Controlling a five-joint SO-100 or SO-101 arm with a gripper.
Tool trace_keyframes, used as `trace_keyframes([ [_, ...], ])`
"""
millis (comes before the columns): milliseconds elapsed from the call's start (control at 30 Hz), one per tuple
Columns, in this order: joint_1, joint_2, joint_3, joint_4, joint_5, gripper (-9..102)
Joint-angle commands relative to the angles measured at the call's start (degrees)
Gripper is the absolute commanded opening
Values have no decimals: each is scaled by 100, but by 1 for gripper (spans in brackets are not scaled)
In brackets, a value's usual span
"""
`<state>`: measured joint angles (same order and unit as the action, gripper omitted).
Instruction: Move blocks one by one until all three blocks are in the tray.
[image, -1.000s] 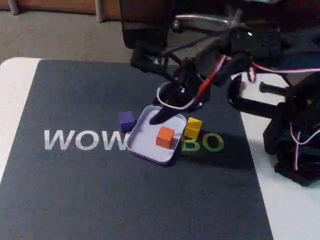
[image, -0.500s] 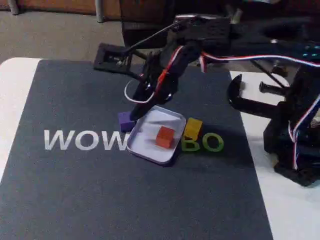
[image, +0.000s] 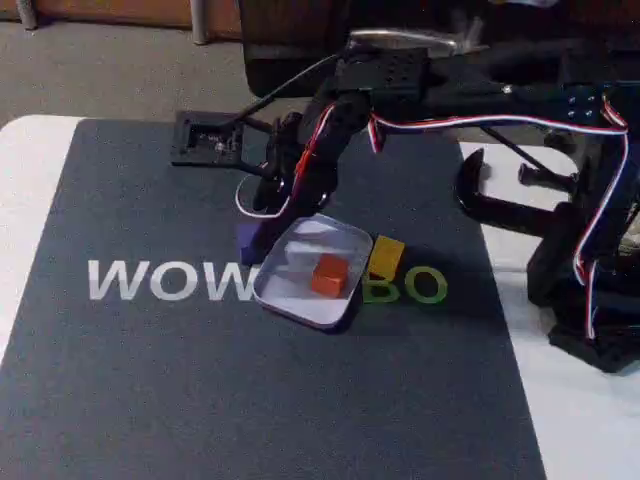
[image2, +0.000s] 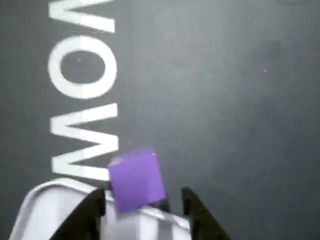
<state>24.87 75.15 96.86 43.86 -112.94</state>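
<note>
The white worktop carries a dark mat printed with large pale letters, and the black arm reaches across it from the right of the fixed view toward the middle. On the mat sits the tray, a shallow pale dish lying at a slant, and it holds one thing: the orange block, resting on its floor toward the right side. The yellow block stands on the mat just beside the tray's right rim, outside it. The purple block is on the mat against the tray's far-left corner, partly hidden by the arm in the fixed view; in the wrist view the purple block sits just past the tray's rim. The end effector hangs over it with its two dark fingers spread apart, one on each side of the cube and holding nothing. By this showing one block of three is home and two are left; the purple one looks to be the step in hand, and the fingers would need to come down around it and close before it can be lifted over the rim.
</note>
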Motion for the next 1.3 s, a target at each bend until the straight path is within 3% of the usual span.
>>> trace_keyframes([
  [0,0,0,-281,-44,-158,18],
  [467,-97,-686,-835,-53,-123,16],
  [600,-141,-861,-1081,-53,9,4],
  [700,-158,-861,-1090,-53,44,1],
  [1267,-281,615,-281,-26,1002,-4],
])
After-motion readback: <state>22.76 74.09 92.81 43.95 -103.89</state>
